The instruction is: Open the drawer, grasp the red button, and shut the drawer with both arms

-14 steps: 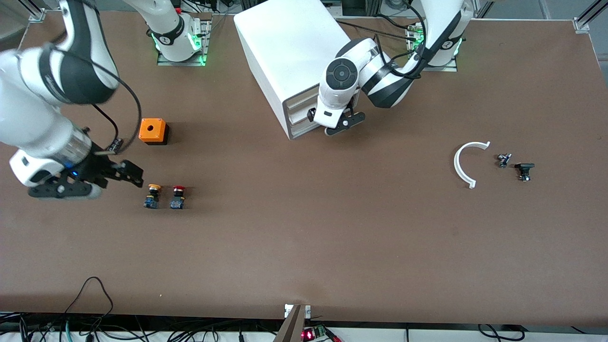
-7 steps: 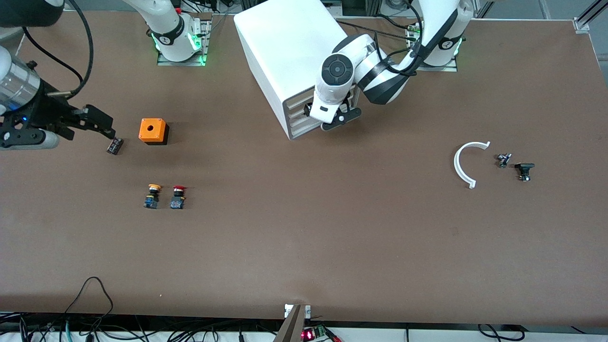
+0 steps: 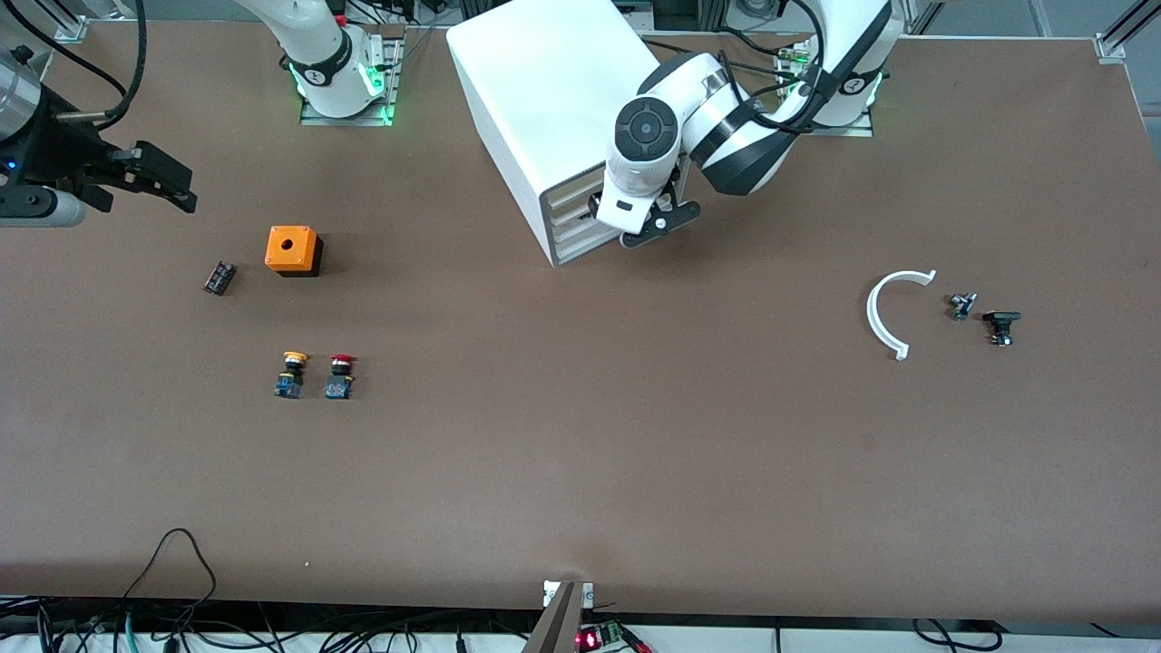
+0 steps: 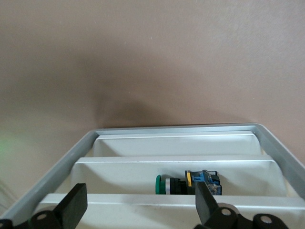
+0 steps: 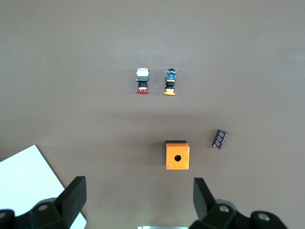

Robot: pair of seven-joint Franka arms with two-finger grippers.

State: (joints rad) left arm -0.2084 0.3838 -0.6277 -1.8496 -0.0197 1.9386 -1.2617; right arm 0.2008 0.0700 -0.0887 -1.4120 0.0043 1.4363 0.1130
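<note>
The white cabinet [image 3: 544, 91] stands near the arms' bases. Its stacked drawer fronts face the front camera, and the second-from-top drawer [image 3: 570, 210] looks flush with the others. My left gripper [image 3: 648, 222] is open at these fronts. In the left wrist view its fingers [image 4: 74, 205] flank a white drawer lip [image 4: 143, 202]. The red-capped button [image 3: 340, 374] stands on the table beside an orange-yellow one [image 3: 291, 372]. My right gripper [image 3: 136, 177] is open and empty, high over the right arm's end of the table. Its wrist view shows the red button [image 5: 142, 82] below.
An orange box with a hole [image 3: 292, 250] and a small black part [image 3: 219, 277] lie between the buttons and the right arm's base. A green-capped button [image 4: 186, 183] lies in a tray under the left gripper. A white arc [image 3: 884, 313] and two small parts [image 3: 1001, 325] lie toward the left arm's end.
My right gripper has risen and drawn away from the two buttons toward its base, empty. My left gripper has shifted slightly at the drawer fronts.
</note>
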